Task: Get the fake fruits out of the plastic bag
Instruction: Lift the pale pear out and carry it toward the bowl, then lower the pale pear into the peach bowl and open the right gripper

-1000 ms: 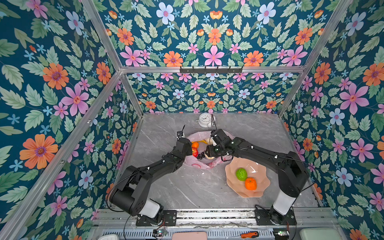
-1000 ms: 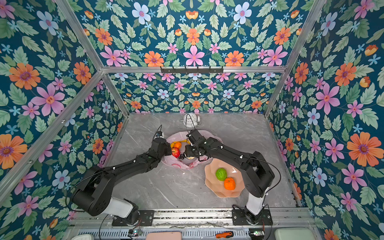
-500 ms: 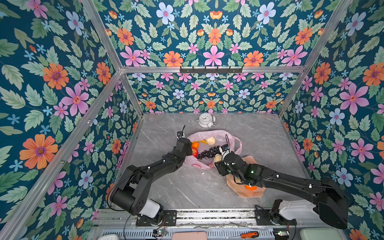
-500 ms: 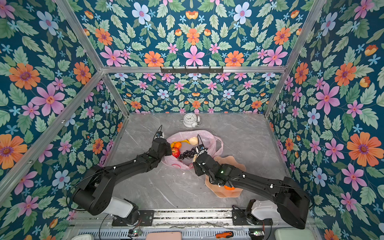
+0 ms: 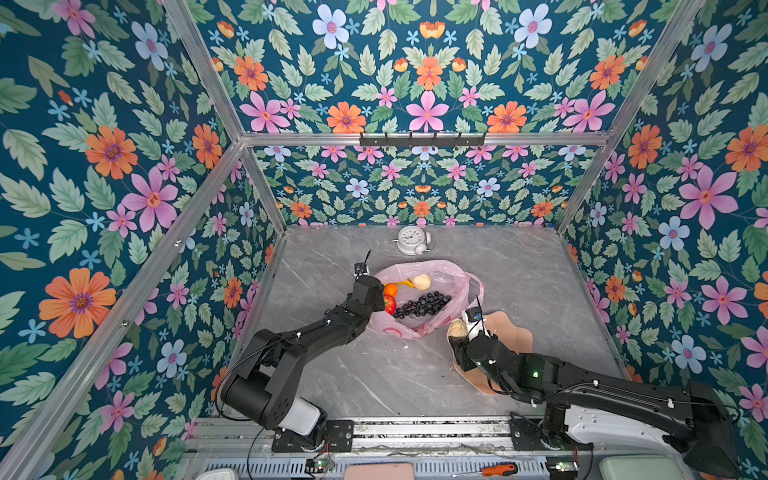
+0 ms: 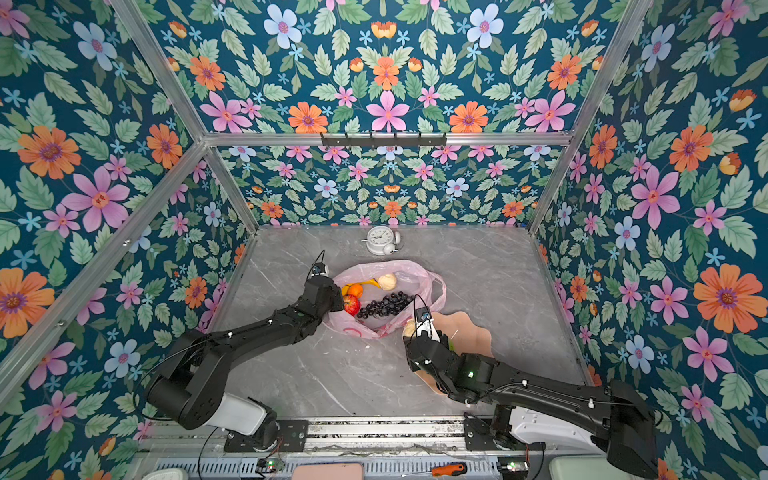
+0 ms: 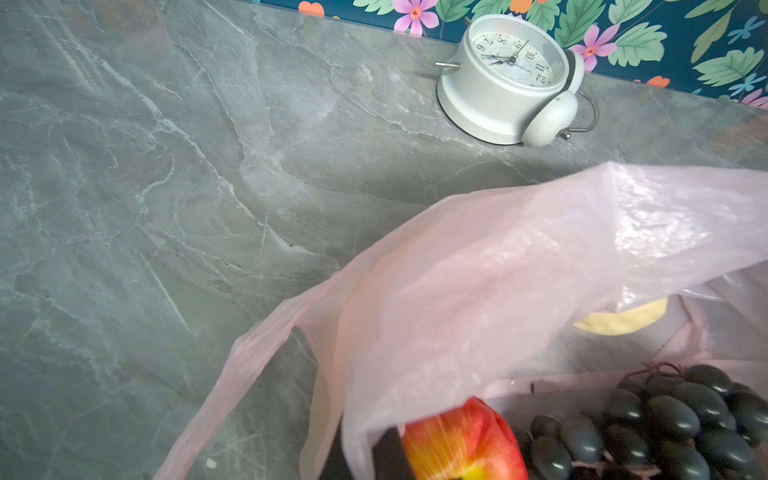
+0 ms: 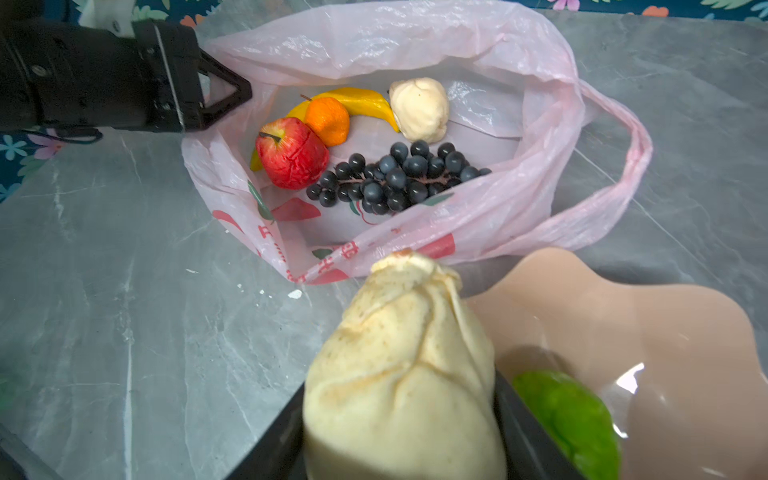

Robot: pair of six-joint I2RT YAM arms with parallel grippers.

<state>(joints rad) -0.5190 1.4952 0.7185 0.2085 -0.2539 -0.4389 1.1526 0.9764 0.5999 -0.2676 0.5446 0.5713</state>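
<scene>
The pink plastic bag (image 5: 399, 328) lies open mid-table. My left gripper (image 5: 379, 296) is shut on its left rim, and the film shows pinched between the dark fingers (image 7: 388, 457). Inside lie a red apple (image 8: 291, 153), an orange (image 8: 328, 120), a banana (image 8: 365, 104), a cream fruit (image 8: 419, 110) and dark grapes (image 8: 395, 178). My right gripper (image 8: 399, 449) is shut on another pale cream fruit (image 5: 456, 328), held outside the bag at the near-left edge of the peach dish (image 5: 515, 336). A green fruit (image 8: 569, 419) sits in that dish.
A white alarm clock (image 5: 411, 240) stands behind the bag near the back wall. Flowered walls close in the left, right and back of the grey marble table (image 5: 374, 374). My right arm (image 5: 582, 382) lies low across the dish's near side.
My right gripper has lifted the cream fruit out of the bag and drawn back toward the near side, to the dish's edge. The left gripper has kept its hold on the bag rim.
</scene>
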